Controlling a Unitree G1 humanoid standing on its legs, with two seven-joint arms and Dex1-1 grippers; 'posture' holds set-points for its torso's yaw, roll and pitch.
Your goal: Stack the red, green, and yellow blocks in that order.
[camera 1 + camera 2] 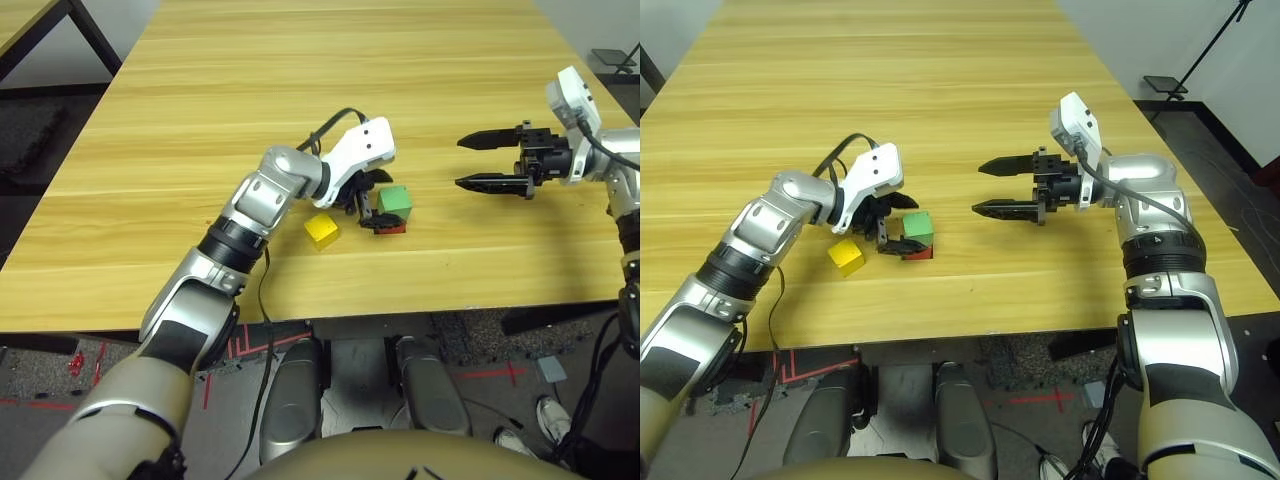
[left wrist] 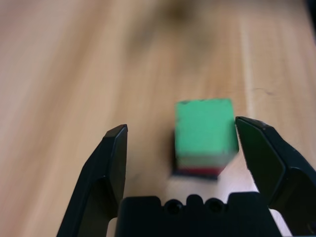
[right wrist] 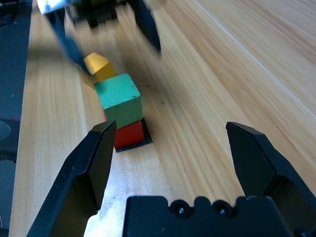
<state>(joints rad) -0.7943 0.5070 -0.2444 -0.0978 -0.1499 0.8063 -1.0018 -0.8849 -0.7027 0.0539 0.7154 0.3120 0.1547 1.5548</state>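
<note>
On the wooden bench [image 1: 200, 120], toward the robot's left, the yellow block [image 1: 321, 230] sits alone on the wood, near the front edge and beside the left forearm. Just to its right is the left hand [image 1: 902, 226], its two black fingers spread apart with nothing gripped. Its wrist view shows the fingers standing to either side of the stack, the green block much closer to one finger than to the other. The green block [image 1: 395, 201] rests on top of the red block [image 3: 129, 134], turned slightly off square to it. The red block sits on a flat black square patch [image 3: 146, 139] lying on the bench. The stack is near the yellow block, with a gap between them. Further right, well apart from the stack, the right hand [image 1: 1004, 186] hangs above the bench with its fingers wide open and empty, pointing toward the blocks.
</note>
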